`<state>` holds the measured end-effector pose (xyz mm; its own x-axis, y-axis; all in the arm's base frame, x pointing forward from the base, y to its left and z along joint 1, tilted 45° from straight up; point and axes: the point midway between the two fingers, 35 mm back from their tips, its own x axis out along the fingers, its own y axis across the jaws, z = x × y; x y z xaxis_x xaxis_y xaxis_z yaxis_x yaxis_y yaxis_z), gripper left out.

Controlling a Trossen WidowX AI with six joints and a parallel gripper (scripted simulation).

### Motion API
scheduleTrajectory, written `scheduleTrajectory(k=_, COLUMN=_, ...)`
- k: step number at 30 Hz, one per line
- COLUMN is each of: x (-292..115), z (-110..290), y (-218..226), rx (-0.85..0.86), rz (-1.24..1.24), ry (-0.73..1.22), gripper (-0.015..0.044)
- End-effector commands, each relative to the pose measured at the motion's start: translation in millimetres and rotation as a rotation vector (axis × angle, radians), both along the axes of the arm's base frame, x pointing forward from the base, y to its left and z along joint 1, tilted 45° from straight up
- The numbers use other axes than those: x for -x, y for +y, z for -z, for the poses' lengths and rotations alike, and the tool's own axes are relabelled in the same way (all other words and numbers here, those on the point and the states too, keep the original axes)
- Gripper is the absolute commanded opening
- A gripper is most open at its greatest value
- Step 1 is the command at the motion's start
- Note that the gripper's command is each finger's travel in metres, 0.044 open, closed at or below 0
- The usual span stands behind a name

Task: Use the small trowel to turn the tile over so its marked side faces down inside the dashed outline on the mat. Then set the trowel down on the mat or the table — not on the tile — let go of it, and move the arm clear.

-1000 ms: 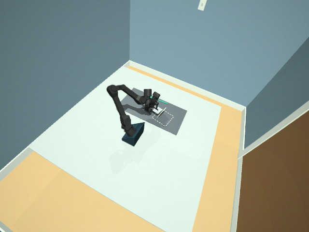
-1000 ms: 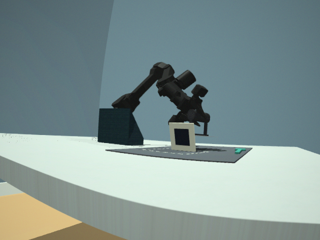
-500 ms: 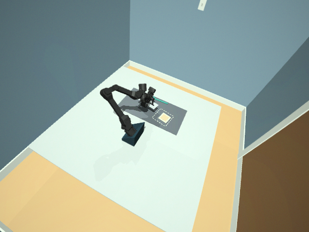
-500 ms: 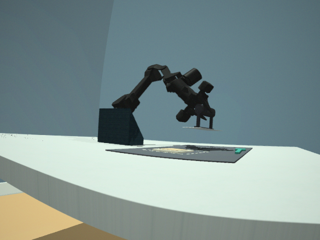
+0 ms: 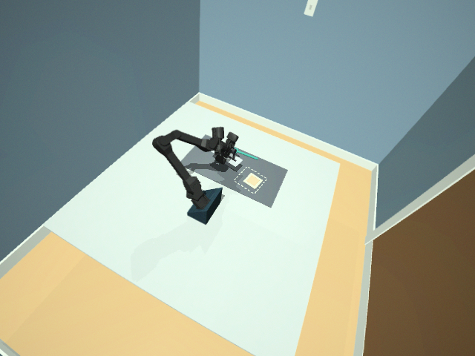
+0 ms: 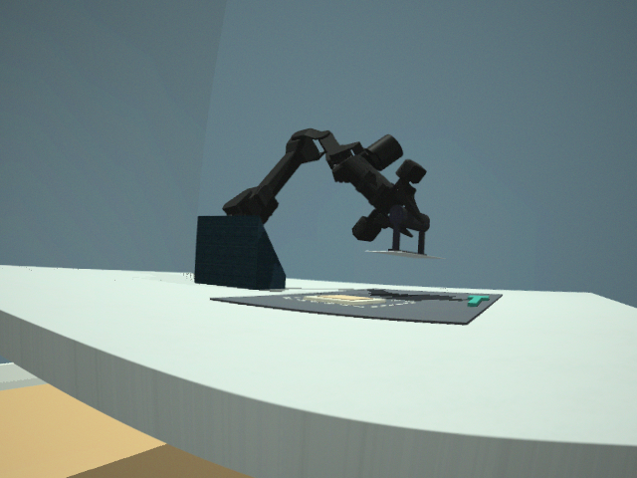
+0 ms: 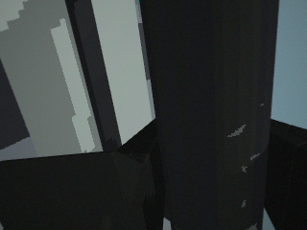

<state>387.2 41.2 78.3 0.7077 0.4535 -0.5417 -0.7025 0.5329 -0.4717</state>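
Observation:
The tile (image 5: pixel 252 180) (image 6: pixel 341 298) lies flat on the dark mat (image 5: pixel 273 191) (image 6: pixel 437 314), its plain tan face up and its dark marked face hidden beneath. In the top view it sits inside the dashed outline (image 5: pixel 239 173). My gripper (image 5: pixel 231 153) (image 6: pixel 410 223) is shut on the small trowel (image 5: pixel 236 162) (image 6: pixel 421 243). The trowel's thin pale blade hangs nearly level above the mat, beside the tile and not touching it. In the wrist view a dark round part and the fingers fill much of the picture; the fingertips are hidden.
A teal bar (image 5: pixel 247 153) (image 6: pixel 477 300) lies along the mat's far edge, near the gripper. The arm's dark blue base block (image 5: pixel 210 208) (image 6: pixel 231 252) stands on the white table (image 5: pixel 245 264) (image 6: pixel 257 355) behind the mat as seen in the exterior view.

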Motion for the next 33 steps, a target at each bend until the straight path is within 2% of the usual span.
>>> scheduleTrajectory(k=1, x=-2.1, z=-2.7, y=-3.1, rx=0.003, rz=0.013, ry=-0.007, gripper=0.0)
scheduleTrajectory(k=33, x=2.1, z=-2.3, y=4.1, rx=0.001, rz=-0.005, ry=-0.002, gripper=0.0)
